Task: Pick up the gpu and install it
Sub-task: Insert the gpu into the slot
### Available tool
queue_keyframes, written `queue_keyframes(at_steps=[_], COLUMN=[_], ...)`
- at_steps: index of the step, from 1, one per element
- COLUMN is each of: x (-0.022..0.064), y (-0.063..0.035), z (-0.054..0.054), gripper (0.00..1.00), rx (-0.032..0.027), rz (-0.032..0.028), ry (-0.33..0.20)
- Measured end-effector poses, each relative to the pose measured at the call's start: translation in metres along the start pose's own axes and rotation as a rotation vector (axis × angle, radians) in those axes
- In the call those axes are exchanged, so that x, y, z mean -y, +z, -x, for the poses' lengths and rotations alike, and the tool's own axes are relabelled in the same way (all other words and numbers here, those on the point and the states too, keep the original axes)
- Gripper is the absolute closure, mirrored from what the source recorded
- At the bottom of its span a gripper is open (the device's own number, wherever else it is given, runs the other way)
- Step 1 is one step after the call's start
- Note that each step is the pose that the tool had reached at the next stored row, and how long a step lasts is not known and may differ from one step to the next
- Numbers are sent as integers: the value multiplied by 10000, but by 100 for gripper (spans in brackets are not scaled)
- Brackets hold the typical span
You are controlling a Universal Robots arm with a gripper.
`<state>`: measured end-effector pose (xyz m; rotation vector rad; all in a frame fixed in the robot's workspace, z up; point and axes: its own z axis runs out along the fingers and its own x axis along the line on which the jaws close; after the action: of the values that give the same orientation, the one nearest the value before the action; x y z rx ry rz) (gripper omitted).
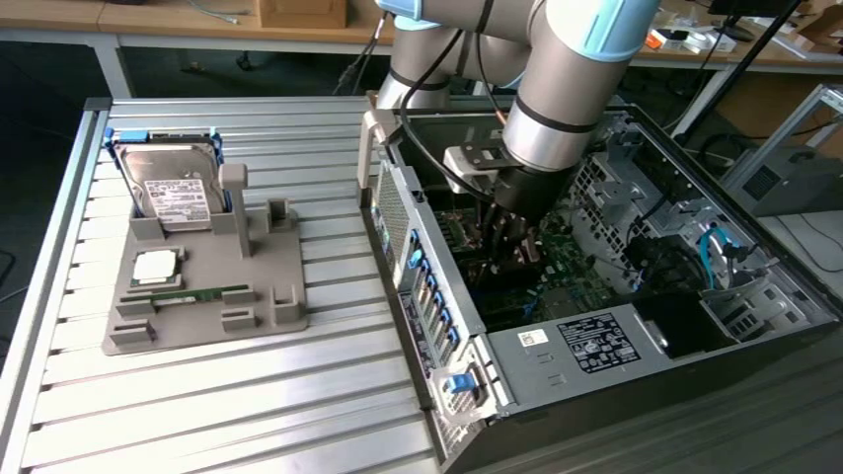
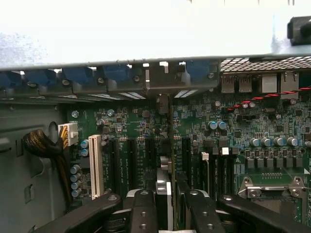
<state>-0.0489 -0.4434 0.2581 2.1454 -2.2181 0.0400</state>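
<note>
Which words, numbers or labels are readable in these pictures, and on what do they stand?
None can be read.
Hard drive white label: print too small.
Computer case stickers: print and barcode too small.
Motherboard markings: blurred.

Even overhead light outside; wrist view blown white above, dim over the motherboard.

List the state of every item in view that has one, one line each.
end effector: inside the computer case, shut on the gpu
gpu: held edge-on above the motherboard slots
computer case: side open
hard drive: upright in the grey holder
memory stick: flat in the holder
</note>
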Motion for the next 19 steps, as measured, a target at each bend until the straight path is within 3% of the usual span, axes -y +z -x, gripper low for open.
queue_keyframes(at_steps=[9, 15, 19], x=[0, 0, 0], y=[4, 2, -4], z=[1, 1, 0], gripper=[73, 47, 47], rx=[9, 5, -15], rz=[-3, -2, 0], ry=[0, 0, 0])
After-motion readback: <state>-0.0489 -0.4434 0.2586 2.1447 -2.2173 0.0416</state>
